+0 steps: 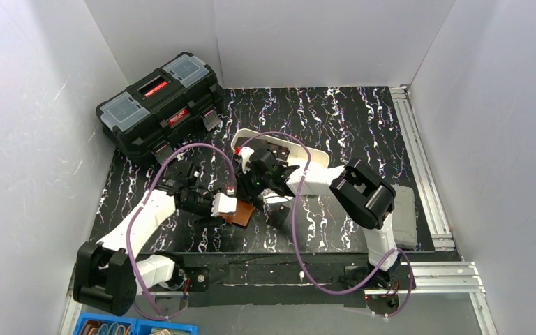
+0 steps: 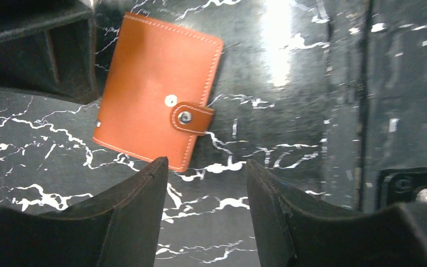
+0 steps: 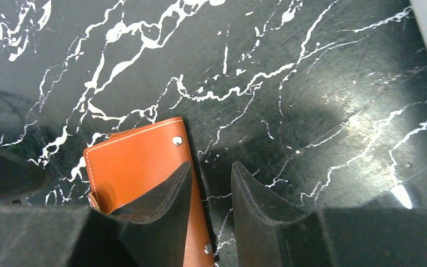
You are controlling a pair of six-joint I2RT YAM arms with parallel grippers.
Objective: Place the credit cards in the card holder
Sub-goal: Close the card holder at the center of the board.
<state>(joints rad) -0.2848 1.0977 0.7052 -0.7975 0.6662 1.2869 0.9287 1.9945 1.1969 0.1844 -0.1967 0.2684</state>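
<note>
The card holder (image 1: 243, 212) is a closed brown leather wallet, flat on the black marbled table with its strap unsnapped. In the left wrist view the card holder (image 2: 155, 92) lies just beyond my left gripper (image 2: 207, 169), which stands open with only table between its fingers. My right gripper (image 3: 211, 178) is open too. One of its fingers (image 3: 169, 194) overlaps the card holder (image 3: 130, 164), the other stands over bare table, and the wallet's long edge runs between them. Dark flat credit cards (image 1: 284, 149) lie in the white tray, partly hidden by the right arm.
The white oblong tray (image 1: 250, 132) sits just behind the grippers. A big black toolbox (image 1: 159, 105) stands at the back left. A grey pad (image 1: 405, 216) lies at the right edge beside aluminium rails (image 1: 419, 153). A blue bin (image 1: 112, 326) is at the near left.
</note>
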